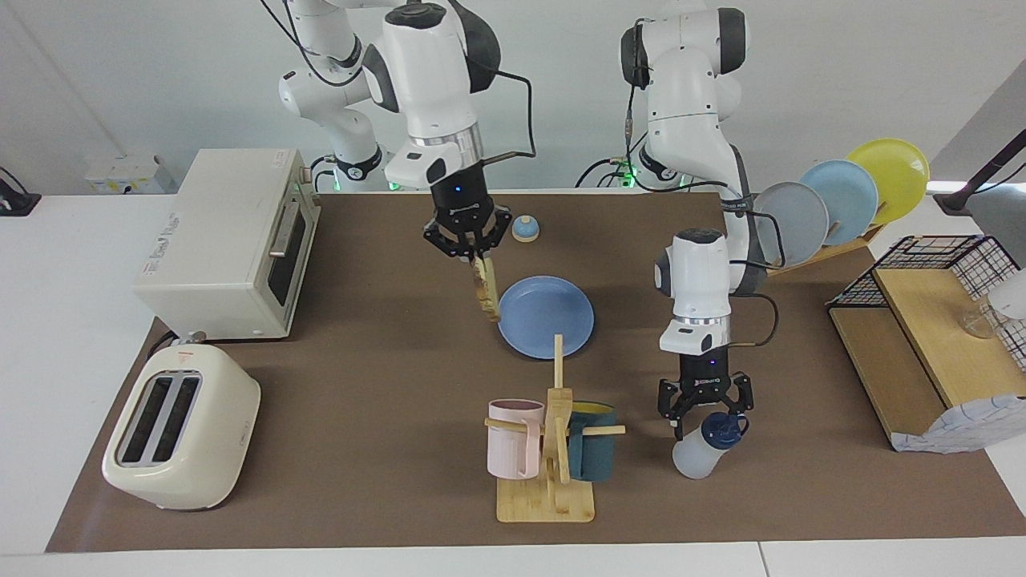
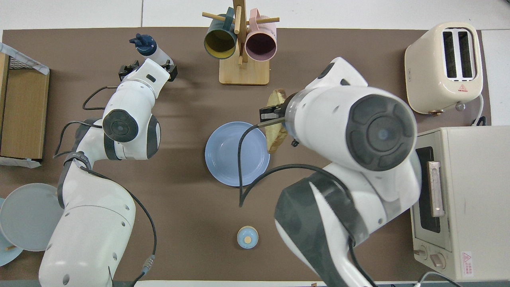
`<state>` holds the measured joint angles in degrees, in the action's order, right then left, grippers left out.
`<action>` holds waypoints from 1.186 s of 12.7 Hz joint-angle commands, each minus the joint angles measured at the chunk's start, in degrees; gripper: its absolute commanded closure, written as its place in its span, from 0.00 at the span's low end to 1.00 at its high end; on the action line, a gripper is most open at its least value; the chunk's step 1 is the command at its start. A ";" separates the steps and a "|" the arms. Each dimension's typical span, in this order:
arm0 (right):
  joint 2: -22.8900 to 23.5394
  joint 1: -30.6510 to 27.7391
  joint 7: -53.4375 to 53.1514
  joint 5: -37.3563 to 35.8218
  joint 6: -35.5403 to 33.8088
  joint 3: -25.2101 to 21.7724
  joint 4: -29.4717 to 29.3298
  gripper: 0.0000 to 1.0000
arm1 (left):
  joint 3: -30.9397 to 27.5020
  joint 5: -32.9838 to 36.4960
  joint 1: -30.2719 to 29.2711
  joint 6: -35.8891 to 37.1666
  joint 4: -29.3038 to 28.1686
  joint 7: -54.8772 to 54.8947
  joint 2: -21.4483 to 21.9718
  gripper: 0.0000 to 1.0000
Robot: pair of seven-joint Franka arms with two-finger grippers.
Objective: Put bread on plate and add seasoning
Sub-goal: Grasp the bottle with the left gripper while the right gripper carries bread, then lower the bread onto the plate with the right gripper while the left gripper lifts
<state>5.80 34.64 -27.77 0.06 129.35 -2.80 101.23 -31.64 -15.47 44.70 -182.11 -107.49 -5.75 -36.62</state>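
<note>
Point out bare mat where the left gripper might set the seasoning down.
Bare mat lies between the plate and the wooden shelf, around the left gripper over the seasoning. More lies between the toaster and the mug rack. Crowded: beside the plate, where the right gripper dangles the bread.

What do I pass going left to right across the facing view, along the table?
Toaster → toaster oven → right claw holding the bread → plate → left claw over the seasoning → upright plates → wire shelf.
</note>
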 commanded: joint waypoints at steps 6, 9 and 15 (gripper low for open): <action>3.61 7.10 -15.38 1.69 20.74 -0.19 10.71 1.00 | 2.72 1.23 -3.47 0.97 3.33 0.12 -1.35 0.00; 1.07 8.16 -16.44 2.05 26.82 -0.19 19.07 1.00 | 6.42 1.23 -6.64 0.62 4.83 0.21 -1.35 0.00; -1.48 7.37 -15.65 2.05 33.23 -0.19 28.12 1.00 | 6.51 1.41 -6.81 0.80 5.01 0.13 -1.96 0.11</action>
<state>7.03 42.48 -43.65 1.10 159.34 -2.93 124.29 -25.71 -14.91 38.87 -181.69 -104.26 -5.65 -36.96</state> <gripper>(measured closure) 0.916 0.022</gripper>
